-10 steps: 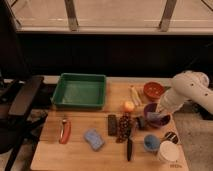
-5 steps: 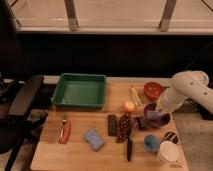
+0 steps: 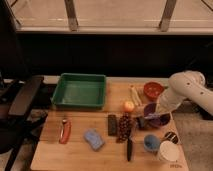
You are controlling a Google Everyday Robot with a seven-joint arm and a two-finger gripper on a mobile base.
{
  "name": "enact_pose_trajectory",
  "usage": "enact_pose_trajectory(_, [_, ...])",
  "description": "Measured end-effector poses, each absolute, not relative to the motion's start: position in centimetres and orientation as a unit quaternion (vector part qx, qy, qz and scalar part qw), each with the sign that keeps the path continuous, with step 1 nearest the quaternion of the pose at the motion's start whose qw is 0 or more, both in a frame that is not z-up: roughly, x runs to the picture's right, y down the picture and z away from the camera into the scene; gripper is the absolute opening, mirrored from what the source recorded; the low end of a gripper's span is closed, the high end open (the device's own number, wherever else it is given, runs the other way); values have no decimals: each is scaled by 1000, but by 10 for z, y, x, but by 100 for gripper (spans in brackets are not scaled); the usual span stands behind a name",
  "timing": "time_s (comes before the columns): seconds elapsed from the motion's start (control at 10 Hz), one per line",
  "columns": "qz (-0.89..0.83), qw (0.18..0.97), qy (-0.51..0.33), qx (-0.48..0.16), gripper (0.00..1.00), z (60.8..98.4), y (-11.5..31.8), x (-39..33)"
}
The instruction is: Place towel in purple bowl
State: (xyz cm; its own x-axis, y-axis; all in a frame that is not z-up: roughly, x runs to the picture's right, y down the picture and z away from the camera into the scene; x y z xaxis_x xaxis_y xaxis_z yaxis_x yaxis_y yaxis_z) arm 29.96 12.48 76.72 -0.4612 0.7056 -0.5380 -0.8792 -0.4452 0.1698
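**Wooden counter at night: robot arm low over the purple bowl**

Dim room with a dark window behind a wooden counter [image 3: 75, 155].

Nearest the viewer, at 5 o'clock, stand a white cup [image 3: 167, 151] and a small light-blue bowl [image 3: 150, 142]. At 7 o'clock lie a blue sponge [image 3: 93, 139] and a red-handled tool [image 3: 64, 130]; a black-handled knife [image 3: 129, 147] lies near centre.

Further back, at 3 o'clock, the claw [image 3: 150, 119] hovers over the middle of the purple bowl [image 3: 159, 116]. Across the last second the arm has barely moved, which suggests the placing is at its final stage.

The towel cannot be made out; a dark shape by the claw may be it. Whether the claw is spread or closed cannot be told.

Farthest, a green tray [image 3: 80, 90] at 11 o'clock and an orange-red bowl [image 3: 153, 90] at 1 o'clock.
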Motion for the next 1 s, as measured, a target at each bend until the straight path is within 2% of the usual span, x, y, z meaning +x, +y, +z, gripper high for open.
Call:
enact_pose_trajectory(0.6, [829, 479, 211, -199, 78, 766, 121, 304])
enact_pose_trajectory(1.0, [831, 474, 208, -204, 80, 767, 121, 304])
